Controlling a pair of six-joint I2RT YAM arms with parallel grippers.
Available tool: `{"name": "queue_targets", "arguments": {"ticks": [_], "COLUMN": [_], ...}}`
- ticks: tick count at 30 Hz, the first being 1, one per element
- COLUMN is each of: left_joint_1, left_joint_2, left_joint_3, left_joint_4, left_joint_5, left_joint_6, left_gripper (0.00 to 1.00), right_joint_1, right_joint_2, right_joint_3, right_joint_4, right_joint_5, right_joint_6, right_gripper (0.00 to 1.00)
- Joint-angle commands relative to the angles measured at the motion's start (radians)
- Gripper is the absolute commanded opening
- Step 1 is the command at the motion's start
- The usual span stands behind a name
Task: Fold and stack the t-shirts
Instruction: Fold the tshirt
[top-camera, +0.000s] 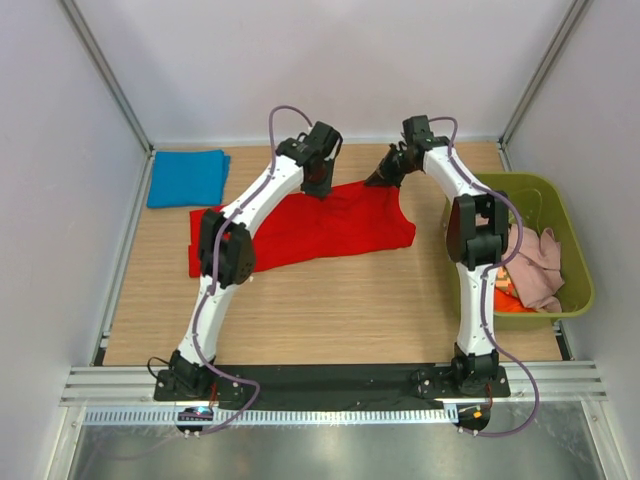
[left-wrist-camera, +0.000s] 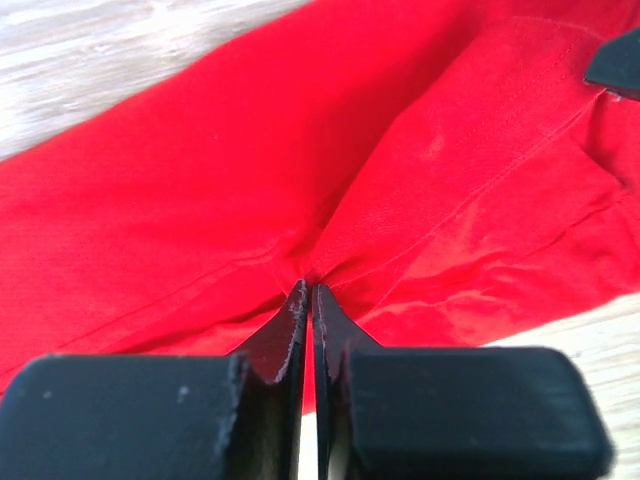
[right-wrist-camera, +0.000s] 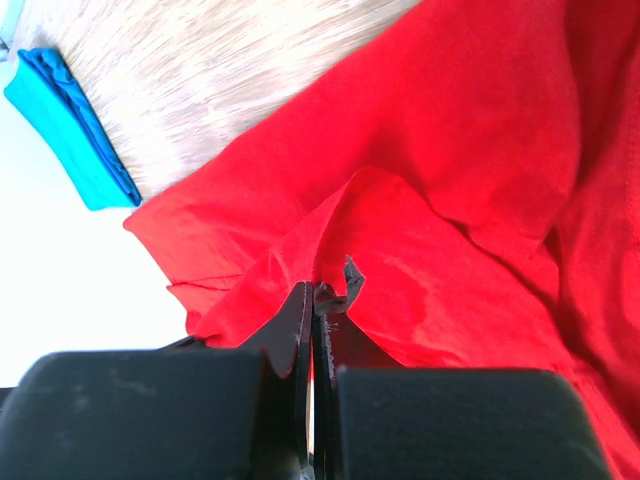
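Observation:
A bright red t-shirt (top-camera: 310, 228) lies spread across the middle of the table. My left gripper (top-camera: 319, 186) is at its far edge, jaws shut on a pucker of the red cloth (left-wrist-camera: 420, 190), with creases running out from the tips (left-wrist-camera: 307, 287). My right gripper (top-camera: 384, 176) is at the shirt's far right corner, shut on a raised fold of the red t-shirt (right-wrist-camera: 470, 160) at its tips (right-wrist-camera: 318, 292). A folded blue t-shirt (top-camera: 187, 177) rests at the back left and shows in the right wrist view (right-wrist-camera: 70, 130). A pale pink t-shirt (top-camera: 537, 262) and an orange one (top-camera: 508, 301) lie in the bin.
An olive-green plastic bin (top-camera: 575, 250) stands at the right edge of the table, close to the right arm. White walls close in the table at the back and on both sides. Bare wood (top-camera: 330, 310) shows between the red shirt and the arm bases.

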Motion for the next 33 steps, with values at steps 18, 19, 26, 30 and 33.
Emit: {"name": "queue_targets", "arguments": {"ticks": [18, 19, 26, 30, 33], "left_joint_1": [0.017, 0.017, 0.012, 0.003, 0.003], "left_joint_2": [0.022, 0.016, -0.049, -0.052, -0.072], "left_joint_3": [0.014, -0.001, -0.156, -0.164, -0.191], "left_joint_4": [-0.004, -0.001, 0.061, 0.053, 0.053], "left_joint_5": [0.083, 0.089, 0.141, 0.158, 0.138], "left_joint_6": [0.001, -0.002, -0.037, -0.039, -0.043], "left_gripper": [0.07, 0.07, 0.09, 0.09, 0.09], "right_joint_1": [-0.008, -0.012, -0.037, -0.035, -0.035], "right_joint_2": [-0.127, -0.138, -0.218, -0.198, -0.19], "right_joint_3": [-0.001, -0.024, -0.117, -0.154, -0.194], "right_joint_4": [-0.108, -0.125, -0.147, -0.153, -0.153], "right_joint_5": [0.141, 0.152, 0.191, 0.146, 0.137], "right_joint_6": [-0.124, -0.128, -0.177, -0.187, -0.199], "right_gripper": [0.01, 0.01, 0.01, 0.01, 0.01]}}
